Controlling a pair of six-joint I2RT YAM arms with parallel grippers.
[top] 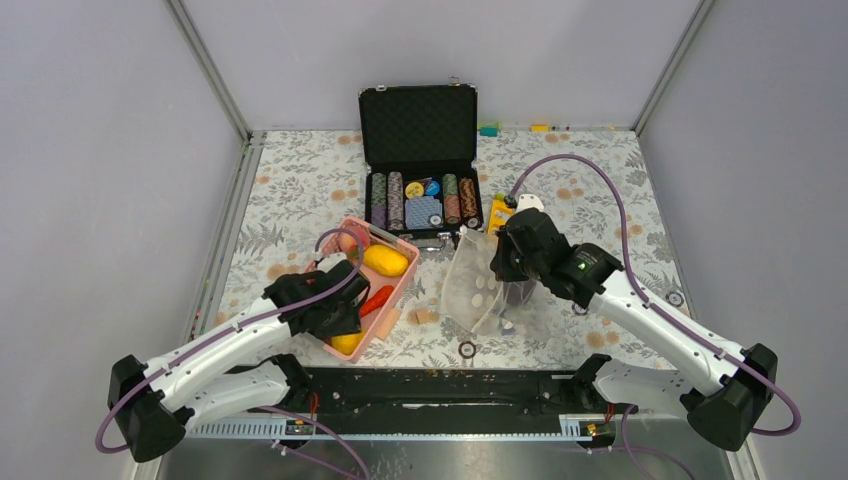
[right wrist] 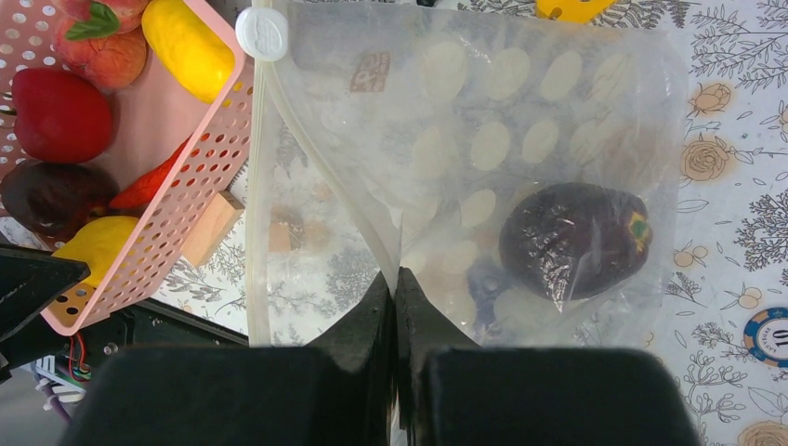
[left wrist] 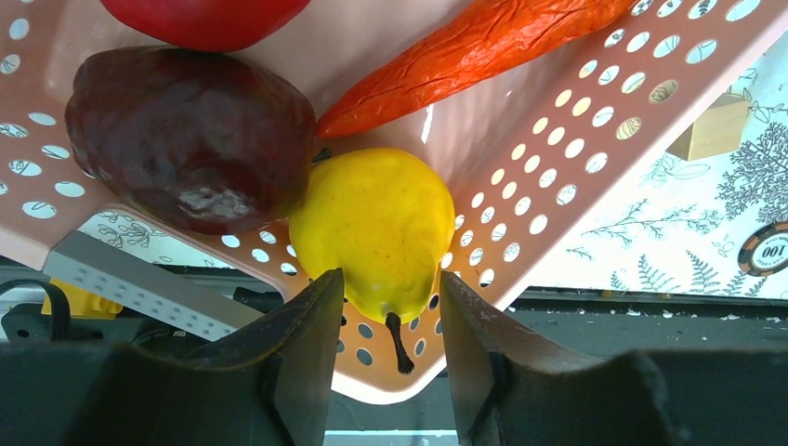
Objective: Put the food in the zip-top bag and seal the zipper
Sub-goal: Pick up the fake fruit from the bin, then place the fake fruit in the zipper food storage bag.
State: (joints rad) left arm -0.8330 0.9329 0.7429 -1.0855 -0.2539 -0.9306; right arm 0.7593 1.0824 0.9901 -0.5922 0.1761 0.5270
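The pink basket holds the food: a yellow pear, a dark red fruit, an orange-red pepper, a red fruit, a yellow fruit and a peach. My left gripper is open, its fingers closely flanking the pear's stem end inside the basket. My right gripper is shut on the upper mouth edge of the dotted clear bag and holds it lifted open. A dark purple food piece lies inside the bag. The zipper strip runs to a white slider.
An open black case of poker chips stands behind the basket and bag. Small wooden blocks lie between basket and bag. Loose chips lie near the front edge and right of the bag. A yellow object sits behind the bag.
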